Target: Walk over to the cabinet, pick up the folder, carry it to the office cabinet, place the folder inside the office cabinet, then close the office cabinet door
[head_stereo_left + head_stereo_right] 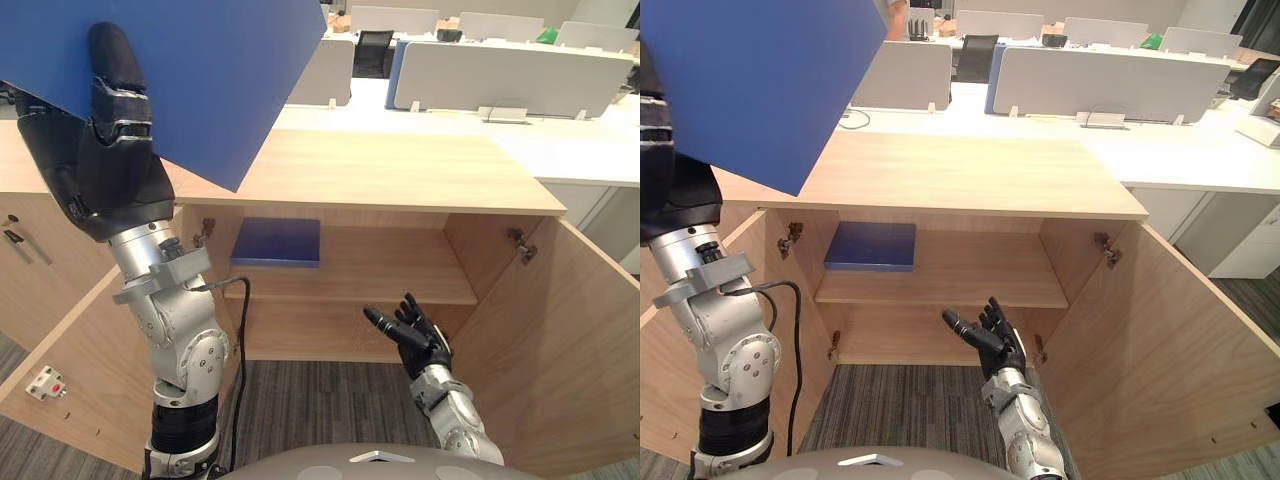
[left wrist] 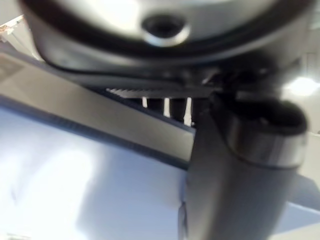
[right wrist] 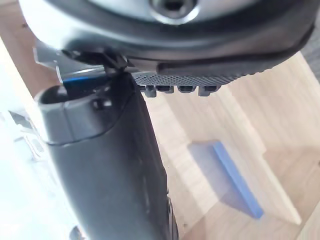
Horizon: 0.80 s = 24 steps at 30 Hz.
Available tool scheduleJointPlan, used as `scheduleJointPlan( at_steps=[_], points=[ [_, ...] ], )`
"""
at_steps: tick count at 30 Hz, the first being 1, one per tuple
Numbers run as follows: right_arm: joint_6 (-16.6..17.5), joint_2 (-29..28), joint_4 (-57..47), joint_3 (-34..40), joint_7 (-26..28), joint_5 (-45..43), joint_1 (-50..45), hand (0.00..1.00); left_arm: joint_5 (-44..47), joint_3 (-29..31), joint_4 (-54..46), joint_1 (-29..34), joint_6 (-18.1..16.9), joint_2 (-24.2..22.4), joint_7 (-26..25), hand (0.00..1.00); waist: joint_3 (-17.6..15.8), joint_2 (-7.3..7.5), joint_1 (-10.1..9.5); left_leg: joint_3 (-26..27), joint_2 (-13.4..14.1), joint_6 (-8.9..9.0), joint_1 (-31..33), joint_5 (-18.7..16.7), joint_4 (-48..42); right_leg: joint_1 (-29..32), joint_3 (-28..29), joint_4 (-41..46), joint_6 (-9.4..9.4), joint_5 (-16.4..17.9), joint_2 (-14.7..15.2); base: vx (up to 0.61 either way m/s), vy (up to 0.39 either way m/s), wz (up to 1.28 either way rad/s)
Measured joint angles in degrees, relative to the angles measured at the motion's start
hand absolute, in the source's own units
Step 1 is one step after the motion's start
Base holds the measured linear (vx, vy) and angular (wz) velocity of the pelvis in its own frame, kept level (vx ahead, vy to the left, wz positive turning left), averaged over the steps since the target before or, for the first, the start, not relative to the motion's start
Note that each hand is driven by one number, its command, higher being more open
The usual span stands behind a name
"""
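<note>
A large blue folder [image 1: 200, 70] is held high at the upper left, tilted over the cabinet's top. My left hand [image 1: 115, 150] is shut on it, thumb [image 2: 240, 175] pressed across the folder's face [image 2: 75, 200]. The wooden office cabinet [image 1: 400, 170] stands in front with both doors open. A second blue folder [image 1: 277, 242] lies flat on the left part of its shelf [image 1: 400, 270], also seen past my right hand [image 3: 235, 180]. Low before the cabinet's lower compartment, my right hand [image 1: 420, 340] is open, fingers straight, holding nothing.
The right door [image 1: 590, 330] swings out to the right, the left door [image 1: 70, 370] out to the lower left. White desks with grey partitions [image 1: 500, 75] stand behind the cabinet. Grey carpet [image 1: 320, 400] lies below.
</note>
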<state>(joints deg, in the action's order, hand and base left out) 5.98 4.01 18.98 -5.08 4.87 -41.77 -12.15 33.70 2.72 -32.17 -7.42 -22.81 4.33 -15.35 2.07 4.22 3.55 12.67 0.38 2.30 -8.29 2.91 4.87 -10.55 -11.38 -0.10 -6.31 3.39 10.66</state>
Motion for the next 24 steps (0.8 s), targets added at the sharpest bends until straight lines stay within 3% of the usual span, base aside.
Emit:
scheduleJointPlan(
  at_steps=[5,8,15,21,24],
  points=[
    [1.21,-2.18,-7.43,4.18,2.26,-13.42,-1.0,1.0,2.29,2.62,0.0,0.28,0.02,-0.08,1.42,0.0,-0.56,-0.67,0.48,0.0,-0.02,0.05,0.08,-0.12,-0.02,0.16,0.06,-0.04,0.0,0.0,0.0,0.0,0.0,0.0],
    [4.27,-2.82,-14.63,8.04,3.95,-18.07,-1.14,1.0,2.74,4.73,0.0,2.12,0.1,-0.16,2.98,0.0,-0.72,-0.89,1.03,0.01,-0.03,0.04,0.04,-0.22,-0.03,0.16,0.28,-0.02,-0.02,-0.01,-0.02,0.01,0.001,-0.01],
    [10.86,-3.33,-29.57,20.01,6.12,-19.55,0.22,1.0,4.21,8.45,0.45,7.33,0.73,-1.17,5.61,0.0,-0.76,-0.87,1.36,0.15,-0.03,-0.04,-0.22,-0.51,-0.03,0.13,0.67,0.1,-0.03,-0.03,-0.05,0.01,0.001,-0.02],
    [13.75,-4.3,-31.16,24.86,6.06,-19.52,3.89,1.0,4.21,8.9,3.26,8.03,1.98,-1.18,7.87,0.0,-0.87,-1.07,1.35,0.14,-0.03,0.0,-0.74,-0.55,-0.02,-0.19,0.68,0.35,-0.03,-0.02,-0.02,0.0,0.0,0.0],
    [14.79,-4.28,-32.24,25.32,3.46,-17.49,4.87,1.0,4.18,8.7,5.27,8.03,3.03,-1.16,9.53,0.0,-1.03,-1.36,1.33,0.1,-0.03,-0.01,-0.8,-0.54,-0.02,-0.19,0.67,0.32,-0.03,-0.02,0.0,0.0,0.0,0.0]
  ],
)
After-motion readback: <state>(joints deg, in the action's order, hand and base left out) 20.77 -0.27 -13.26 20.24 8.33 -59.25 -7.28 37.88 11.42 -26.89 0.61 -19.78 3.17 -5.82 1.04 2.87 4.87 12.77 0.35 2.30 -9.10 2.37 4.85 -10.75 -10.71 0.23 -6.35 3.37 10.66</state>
